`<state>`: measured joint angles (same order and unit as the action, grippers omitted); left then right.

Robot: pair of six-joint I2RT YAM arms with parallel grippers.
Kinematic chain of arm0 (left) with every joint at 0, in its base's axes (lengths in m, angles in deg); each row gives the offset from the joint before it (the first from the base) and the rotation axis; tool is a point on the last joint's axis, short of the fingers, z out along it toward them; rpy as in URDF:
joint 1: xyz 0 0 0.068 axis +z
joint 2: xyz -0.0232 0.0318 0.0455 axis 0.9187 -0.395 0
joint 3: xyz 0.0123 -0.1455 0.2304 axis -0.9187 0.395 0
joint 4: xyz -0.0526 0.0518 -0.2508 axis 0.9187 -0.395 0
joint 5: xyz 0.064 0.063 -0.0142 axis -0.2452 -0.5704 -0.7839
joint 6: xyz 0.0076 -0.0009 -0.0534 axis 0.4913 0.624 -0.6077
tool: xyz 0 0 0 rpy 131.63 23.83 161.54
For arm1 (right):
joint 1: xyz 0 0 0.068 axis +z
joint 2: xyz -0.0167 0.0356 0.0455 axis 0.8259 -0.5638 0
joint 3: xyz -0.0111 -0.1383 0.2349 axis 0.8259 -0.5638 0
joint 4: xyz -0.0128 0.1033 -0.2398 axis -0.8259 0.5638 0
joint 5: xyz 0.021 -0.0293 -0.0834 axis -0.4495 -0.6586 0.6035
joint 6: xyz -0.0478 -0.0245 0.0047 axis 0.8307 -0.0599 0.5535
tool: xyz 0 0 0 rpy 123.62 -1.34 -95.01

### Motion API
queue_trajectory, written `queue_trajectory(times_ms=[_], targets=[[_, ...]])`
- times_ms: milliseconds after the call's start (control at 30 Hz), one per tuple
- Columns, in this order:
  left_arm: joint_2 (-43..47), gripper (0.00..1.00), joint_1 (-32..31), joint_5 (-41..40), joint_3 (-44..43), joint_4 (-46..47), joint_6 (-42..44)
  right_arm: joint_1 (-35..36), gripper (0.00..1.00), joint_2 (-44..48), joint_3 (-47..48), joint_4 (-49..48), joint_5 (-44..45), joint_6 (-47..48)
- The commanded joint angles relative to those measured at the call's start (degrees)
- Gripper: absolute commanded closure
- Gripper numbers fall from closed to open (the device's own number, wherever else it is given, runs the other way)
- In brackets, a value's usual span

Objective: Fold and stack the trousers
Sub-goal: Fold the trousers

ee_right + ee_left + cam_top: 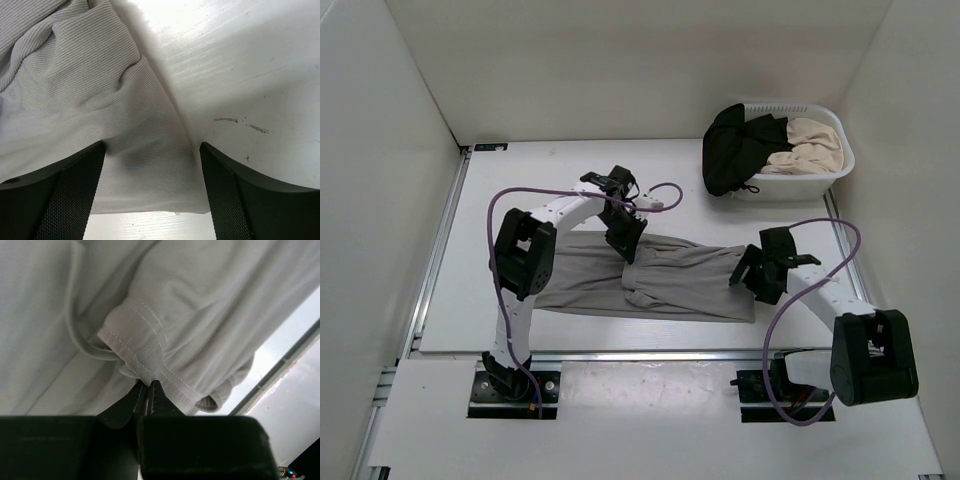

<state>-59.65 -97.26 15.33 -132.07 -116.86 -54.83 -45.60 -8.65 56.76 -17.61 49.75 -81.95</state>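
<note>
The grey trousers [650,275] lie stretched left to right across the middle of the table, partly folded, with a bunched part near the centre. My left gripper [628,240] is over their far edge at the middle. In the left wrist view it [146,386] is shut on the ribbed cuff [131,347] of the trousers. My right gripper [750,275] is at the right end of the trousers. In the right wrist view it [152,150] is open, its fingers [75,185] straddling the fabric's corner [145,165] on the table.
A white laundry basket [820,183] at the far right holds a black garment [735,150] and a beige garment [810,145]. White walls stand on the left, back and right. A metal rail [430,270] runs along the table's left edge.
</note>
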Motion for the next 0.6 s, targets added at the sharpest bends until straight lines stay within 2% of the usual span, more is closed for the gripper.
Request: queue_trajectory(times_ms=[0, 267, 300, 333, 367, 400, 433, 500, 567], targets=[[-0.4, 0.86, 1.0, -1.8, -1.0, 1.7, -1.1, -0.4, 0.18, -2.2, 1.4, 1.3, -1.2, 3.9], [-2.1, 0.86, 1.0, -1.8, -2.0, 1.7, -0.6, -1.6, 0.19, -8.7, 3.7, -2.2, -1.3, 6.8], [-2.1, 0.86, 1.0, -1.8, -2.0, 1.7, -0.6, -1.6, 0.24, -9.5, 4.2, -2.2, -2.2, 6.8], [-2.1, 0.86, 1.0, -1.8, -2.0, 1.7, -0.6, -1.6, 0.42, -11.1, 4.8, -2.2, -2.2, 6.8], [-2.1, 0.81, 1.0, -1.8, -2.5, 1.7, -0.6, -1.6, 0.49, -11.6, 4.8, -2.2, -3.9, 7.5], [-2.1, 0.71, 1.0, -1.8, -2.5, 1.7, -0.6, -2.2, 0.69, -11.6, 5.3, -2.2, -4.4, 7.5], [-1.4, 0.67, 1.0, -1.8, -2.5, 1.7, -0.1, -2.2, 0.83, -12.2, 5.3, -1.4, -4.4, 7.5], [-1.4, 0.58, 1.5, -1.8, -2.5, 1.7, -0.1, -2.2, 0.94, -11.6, 5.3, -0.1, -2.9, 7.5], [-0.8, 0.57, 1.5, -2.4, -3.2, 1.7, 0.4, -2.2, 0.95, -10.6, 5.8, 0.6, -2.9, 7.5]])
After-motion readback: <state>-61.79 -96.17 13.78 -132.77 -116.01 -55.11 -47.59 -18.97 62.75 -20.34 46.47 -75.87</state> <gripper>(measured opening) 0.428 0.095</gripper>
